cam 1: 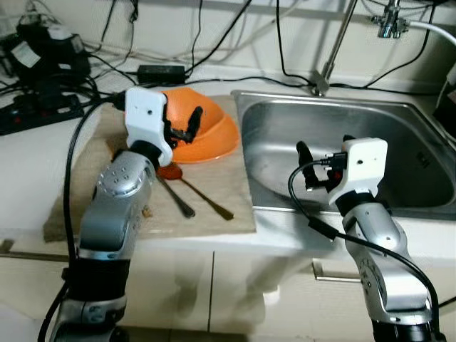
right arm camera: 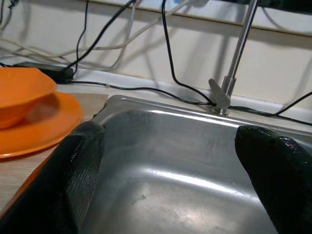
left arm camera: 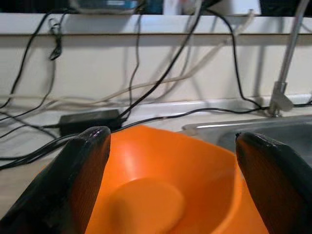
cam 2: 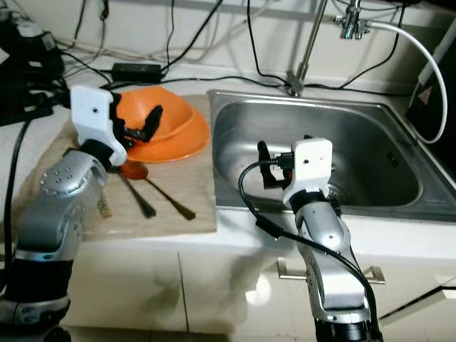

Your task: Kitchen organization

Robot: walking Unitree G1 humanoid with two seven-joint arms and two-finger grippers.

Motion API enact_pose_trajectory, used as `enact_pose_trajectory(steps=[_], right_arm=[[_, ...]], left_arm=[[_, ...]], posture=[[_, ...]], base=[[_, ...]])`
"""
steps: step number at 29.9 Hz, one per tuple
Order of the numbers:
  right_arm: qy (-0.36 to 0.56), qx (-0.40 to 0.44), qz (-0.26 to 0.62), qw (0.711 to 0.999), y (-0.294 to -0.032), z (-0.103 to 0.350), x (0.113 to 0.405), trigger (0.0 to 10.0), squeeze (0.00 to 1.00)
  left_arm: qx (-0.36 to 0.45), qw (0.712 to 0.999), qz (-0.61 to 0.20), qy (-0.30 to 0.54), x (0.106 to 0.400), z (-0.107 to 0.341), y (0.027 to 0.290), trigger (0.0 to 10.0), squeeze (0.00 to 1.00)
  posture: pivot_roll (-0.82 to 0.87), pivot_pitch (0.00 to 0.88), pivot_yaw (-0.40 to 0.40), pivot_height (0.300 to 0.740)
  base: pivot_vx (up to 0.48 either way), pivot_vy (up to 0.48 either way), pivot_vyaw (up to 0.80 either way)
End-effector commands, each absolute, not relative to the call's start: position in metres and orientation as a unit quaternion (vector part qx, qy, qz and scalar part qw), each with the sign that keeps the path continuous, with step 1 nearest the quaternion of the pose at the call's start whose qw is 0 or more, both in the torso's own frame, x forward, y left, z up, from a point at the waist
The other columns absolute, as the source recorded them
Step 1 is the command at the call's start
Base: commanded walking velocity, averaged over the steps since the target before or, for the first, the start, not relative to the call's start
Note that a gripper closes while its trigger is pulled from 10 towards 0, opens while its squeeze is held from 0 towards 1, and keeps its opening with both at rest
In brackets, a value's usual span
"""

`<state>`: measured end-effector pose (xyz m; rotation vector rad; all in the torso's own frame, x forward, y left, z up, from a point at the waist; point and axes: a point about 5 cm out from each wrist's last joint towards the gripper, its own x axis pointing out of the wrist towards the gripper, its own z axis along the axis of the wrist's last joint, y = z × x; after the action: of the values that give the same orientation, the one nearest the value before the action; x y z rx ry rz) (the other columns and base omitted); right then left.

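An orange bowl [cam 1: 206, 132] sits on an orange plate [right arm camera: 44, 124] at the back of a beige mat [cam 1: 214, 192] spread on the white worktop [cam 1: 28, 178], right against the left rim of the steel sink [cam 1: 399, 157]. The left pincer [cam 1: 182, 128] hangs over the bowl with its two black fingers [left arm camera: 73, 180] spread wide and nothing between them; in the left wrist view the orange hollow of the bowl lies in the gap between the fingers.

In front of the bowl, nearer the worktop's front edge, a brown-handled spoon with an orange-red bowl [cam 1: 169, 171] and a long dark-handled utensil lie on the mat, their handles fanning apart toward the front edge. Whether they touch at the spoon end cannot be told.

The right pincer [cam 1: 324, 162] is held over the front edge of the sink, pointing toward the back wall. Its fingers [right arm camera: 73, 170] are also wide apart and empty, with the bare steel basin between them in the right wrist view. A slim tap [cam 1: 335, 50] rises from the sink's back rim.

Along the worktop's back edge run many black cables [cam 1: 285, 43], with a black power brick [cam 1: 160, 73] behind the bowl and a black power strip [cam 1: 35, 110] near the back left corner.
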<state>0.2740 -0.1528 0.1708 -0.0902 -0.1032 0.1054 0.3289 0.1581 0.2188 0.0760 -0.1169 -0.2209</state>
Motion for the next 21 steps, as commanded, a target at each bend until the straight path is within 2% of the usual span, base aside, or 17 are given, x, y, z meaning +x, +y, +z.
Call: enact_pose_trajectory(steps=[1,6,10,11,12,14,21], right_arm=[[-0.048,-0.046,0.045,0.997,-0.157,0.172,0.275,10.0,0.0],[-0.048,-0.044,0.047,0.997,-0.157,0.173,0.275,10.0,0.0],[-0.05,-0.039,0.079,0.995,-0.152,0.175,0.276,10.0,0.0],[-0.05,-0.036,0.09,0.994,-0.15,0.176,0.276,10.0,0.0],[-0.048,-0.034,0.103,0.993,-0.148,0.176,0.276,10.0,0.0],[-0.046,-0.035,0.112,0.992,-0.147,0.176,0.275,10.0,0.0],[-0.032,-0.026,0.134,0.99,-0.145,0.173,0.272,10.0,0.0]], left_arm=[[0.031,0.992,-0.116,-0.048,0.333,0.222,0.161,10.0,1.0],[0.011,0.992,-0.129,-0.009,0.342,0.224,0.166,10.0,1.0],[0.001,0.992,-0.098,0.077,0.362,0.221,0.182,10.0,1.0],[-0.011,0.992,-0.081,0.095,0.368,0.221,0.19,10.0,0.03],[-0.026,0.991,-0.065,0.116,0.374,0.223,0.199,10.0,0.0],[-0.026,0.99,-0.05,0.132,0.379,0.226,0.208,10.0,0.0],[-0.039,0.986,-0.038,0.16,0.385,0.232,0.22,10.0,0.0]], posture=[[-0.02,0.0,-0.033,0.74],[-0.01,0.0,-0.038,0.74],[-0.01,0.0,-0.043,0.74],[-0.01,0.0,-0.041,0.74],[-0.01,0.0,-0.039,0.74],[-0.01,0.0,-0.035,0.74],[-0.01,0.0,-0.027,0.74]], base=[[0.0,0.0,0.0],[0.0,0.0,0.0],[0.0,0.0,0.0],[0.0,0.0,0.0],[0.0,0.0,0.0],[0.0,0.0,0.0],[0.0,0.0,0.0]])
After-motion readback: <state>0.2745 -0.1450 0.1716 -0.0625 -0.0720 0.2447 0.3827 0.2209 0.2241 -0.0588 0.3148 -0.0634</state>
